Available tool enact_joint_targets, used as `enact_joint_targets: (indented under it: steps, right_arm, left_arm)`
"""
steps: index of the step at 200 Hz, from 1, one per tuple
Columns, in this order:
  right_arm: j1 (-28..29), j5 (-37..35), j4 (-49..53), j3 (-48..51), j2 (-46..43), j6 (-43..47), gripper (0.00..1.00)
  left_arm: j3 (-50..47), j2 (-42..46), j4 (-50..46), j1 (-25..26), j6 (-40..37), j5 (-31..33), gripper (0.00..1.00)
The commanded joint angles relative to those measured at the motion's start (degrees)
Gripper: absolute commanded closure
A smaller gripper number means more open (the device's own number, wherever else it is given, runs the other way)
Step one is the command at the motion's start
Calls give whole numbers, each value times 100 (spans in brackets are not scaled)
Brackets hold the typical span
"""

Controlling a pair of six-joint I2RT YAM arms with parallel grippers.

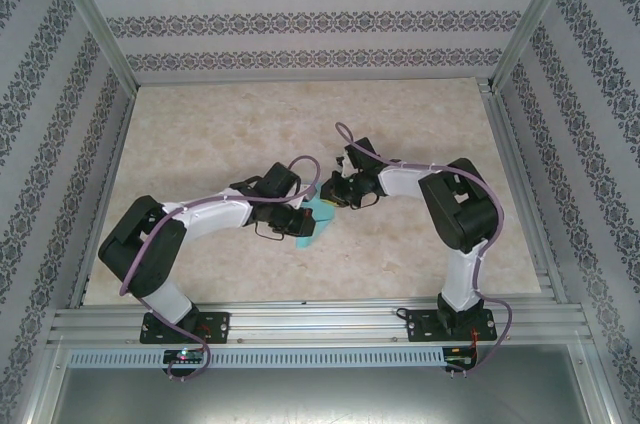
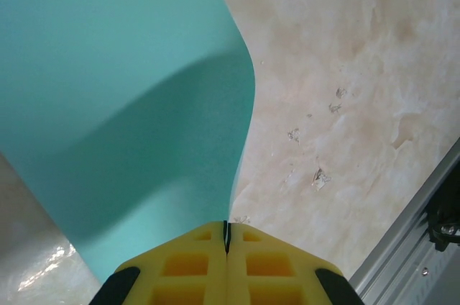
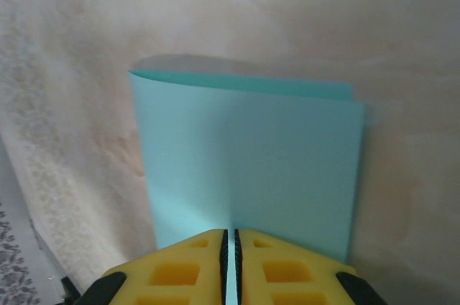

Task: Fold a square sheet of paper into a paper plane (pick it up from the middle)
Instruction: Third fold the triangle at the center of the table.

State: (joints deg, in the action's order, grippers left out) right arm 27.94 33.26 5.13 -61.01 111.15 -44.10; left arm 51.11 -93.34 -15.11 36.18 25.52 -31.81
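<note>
The square sheet of paper (image 1: 318, 222) rests between the two arms at the middle of the worktop (image 1: 200, 134), one edge lifted rather than lying flat. From above it shows as a narrow turquoise sliver running roughly near-to-far, with the left arm on its left side and the right arm on its far-right side.

The left pincer (image 2: 226, 237) is pressed together on one edge of the sheet, and the paper sweeps up and away from it in a soft curve. The right pincer (image 3: 230, 247) is still slightly open and closing, so it is not pinching yet. Ahead of it the sheet is doubled over, the rounded bend running lengthwise along the left side.

Both pincers are equally close to the paper. The bend looks loose, not creased — so the next move likely turns on bringing the edges level and flattening along that lengthwise line.
</note>
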Motion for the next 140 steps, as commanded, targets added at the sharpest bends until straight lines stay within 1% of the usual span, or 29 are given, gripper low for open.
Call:
enact_joint_targets:
  steps: [1,43,106,140]
  right_arm:
    - [68,-311,620,-256,136,510,86]
    - [97,-629,1179,-498,306,932,88]
    - [105,-592,1197,-530,318,995,88]
    - [106,-592,1207,-531,353,993,87]
  left_arm:
    - [48,-104,34,-196,33,-184,100]
    - [229,-291,-255,-401,-99,-101,98]
    - [569,-586,-565,-428,-260,375,96]
    - [726,-719,-733,-424,-362,509,95]
